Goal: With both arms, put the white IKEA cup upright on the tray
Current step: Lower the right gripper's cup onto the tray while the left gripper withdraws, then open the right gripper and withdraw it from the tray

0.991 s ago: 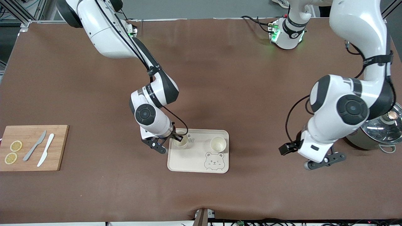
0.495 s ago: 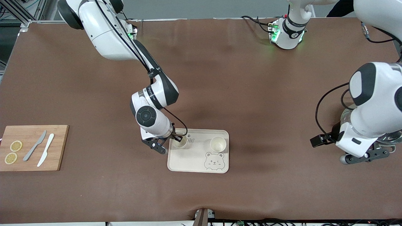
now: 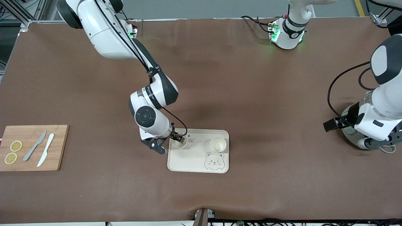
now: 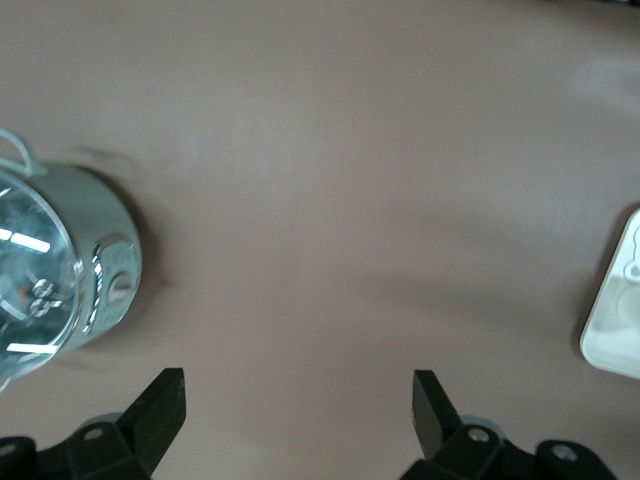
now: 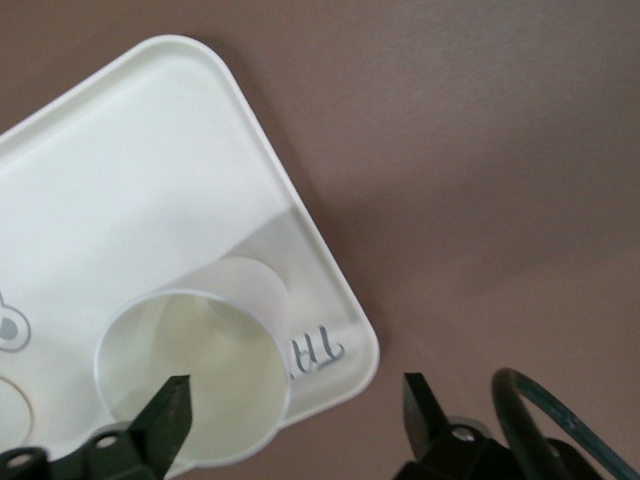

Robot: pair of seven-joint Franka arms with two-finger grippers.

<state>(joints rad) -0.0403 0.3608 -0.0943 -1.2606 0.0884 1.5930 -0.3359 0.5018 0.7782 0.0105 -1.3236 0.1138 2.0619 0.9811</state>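
Fingers of the right end effector [image 3: 171,141] have spread off the cup [image 3: 180,142]; the left end effector [image 3: 381,144], open, has withdrawn.

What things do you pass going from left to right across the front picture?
Lemon slices → knives → right gripper → cup → pot.
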